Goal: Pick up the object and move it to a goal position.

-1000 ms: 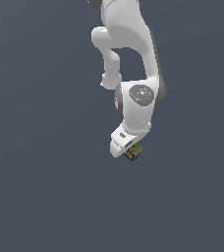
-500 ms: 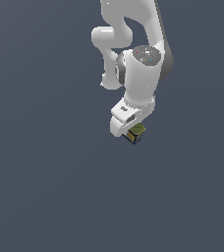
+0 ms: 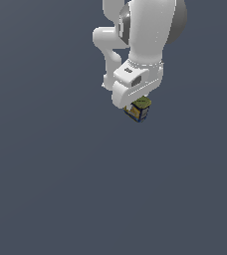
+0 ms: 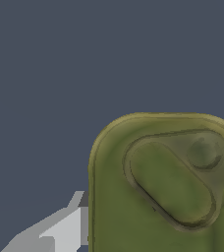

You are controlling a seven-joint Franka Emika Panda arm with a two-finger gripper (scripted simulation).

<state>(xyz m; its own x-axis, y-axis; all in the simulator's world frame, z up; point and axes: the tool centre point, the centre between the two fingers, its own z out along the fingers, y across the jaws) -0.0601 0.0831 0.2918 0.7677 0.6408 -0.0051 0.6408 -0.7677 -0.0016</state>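
Observation:
The object is a small tin can with an olive-green top and blue-and-yellow sides. In the exterior view it hangs under the white hand of the arm, held off the grey ground. My gripper is shut on the object, and the hand hides most of the fingers there. In the wrist view the object's olive-green top with its pull-tab relief fills much of the picture, and one grey finger presses against its side.
The white arm reaches down from the top of the exterior view. Plain dark grey-blue ground lies all around. No goal marker shows.
The arm has lifted the held object upward and slightly toward the exterior view's right. The arm's upper links now sit closer to the camera and look larger.

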